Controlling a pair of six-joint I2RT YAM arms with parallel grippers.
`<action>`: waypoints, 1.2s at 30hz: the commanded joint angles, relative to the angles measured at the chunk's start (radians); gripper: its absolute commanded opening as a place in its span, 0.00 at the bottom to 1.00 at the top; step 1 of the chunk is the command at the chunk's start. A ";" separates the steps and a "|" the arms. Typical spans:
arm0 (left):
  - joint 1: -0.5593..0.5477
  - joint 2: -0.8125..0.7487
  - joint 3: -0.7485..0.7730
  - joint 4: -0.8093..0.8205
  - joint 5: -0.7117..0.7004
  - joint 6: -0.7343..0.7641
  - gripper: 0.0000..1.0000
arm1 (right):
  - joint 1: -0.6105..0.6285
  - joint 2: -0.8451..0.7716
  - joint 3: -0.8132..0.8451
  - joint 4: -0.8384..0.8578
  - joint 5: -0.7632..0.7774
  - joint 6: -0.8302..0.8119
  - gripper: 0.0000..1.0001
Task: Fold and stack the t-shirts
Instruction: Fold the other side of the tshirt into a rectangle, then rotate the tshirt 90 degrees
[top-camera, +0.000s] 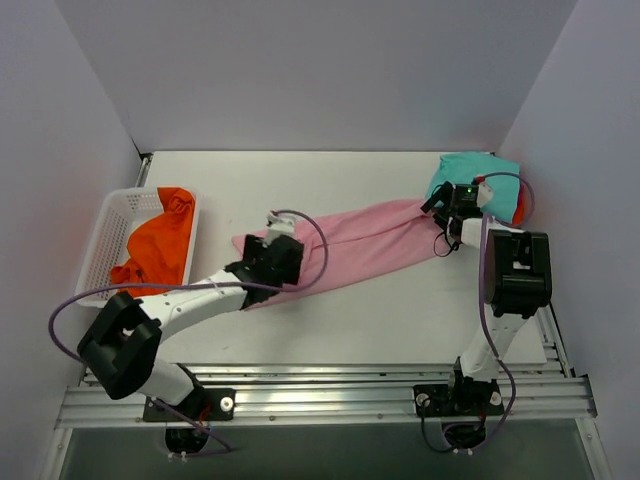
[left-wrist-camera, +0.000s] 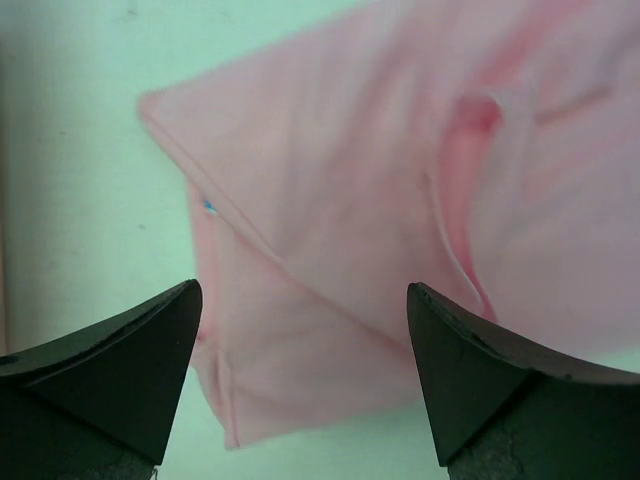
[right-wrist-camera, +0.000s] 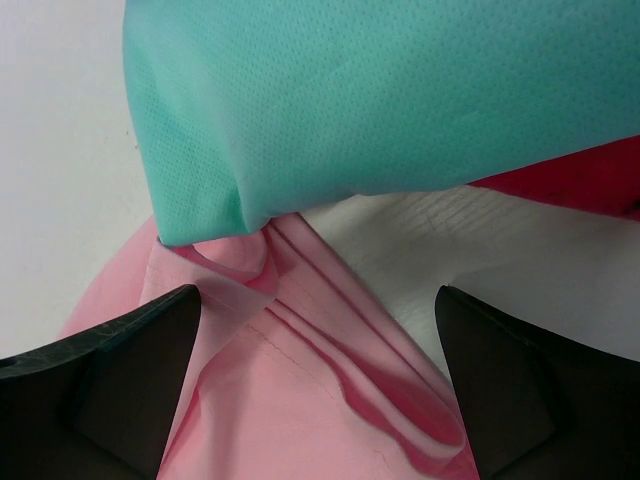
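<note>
A light pink t-shirt (top-camera: 350, 240) lies stretched in a long band across the table. My left gripper (top-camera: 262, 236) hovers over its left end, open, with the cloth's folded corner (left-wrist-camera: 300, 330) flat on the table below the fingers (left-wrist-camera: 150, 350). My right gripper (top-camera: 447, 212) is open over the pink shirt's right end (right-wrist-camera: 330, 400), with nothing between its fingers. A folded teal t-shirt (right-wrist-camera: 380, 100) lies just beyond it, its edge over the pink cloth, on top of a red t-shirt (right-wrist-camera: 580, 180). An orange t-shirt (top-camera: 160, 245) sits in the basket.
A white mesh basket (top-camera: 112, 225) stands at the table's left edge. The teal and red stack (top-camera: 480, 172) is in the far right corner. White walls close in the table on three sides. Bare tabletop (top-camera: 400, 310) lies in front of the pink shirt.
</note>
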 joint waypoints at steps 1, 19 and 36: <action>0.193 -0.055 -0.034 0.168 0.172 -0.074 0.92 | -0.003 -0.002 0.021 0.030 -0.019 0.010 1.00; 0.466 0.500 0.275 0.129 0.525 -0.216 0.11 | -0.005 0.030 0.042 0.028 -0.029 0.007 1.00; 0.701 1.398 1.995 -0.509 0.762 -0.084 0.32 | 0.252 -0.185 0.045 0.073 0.070 -0.059 1.00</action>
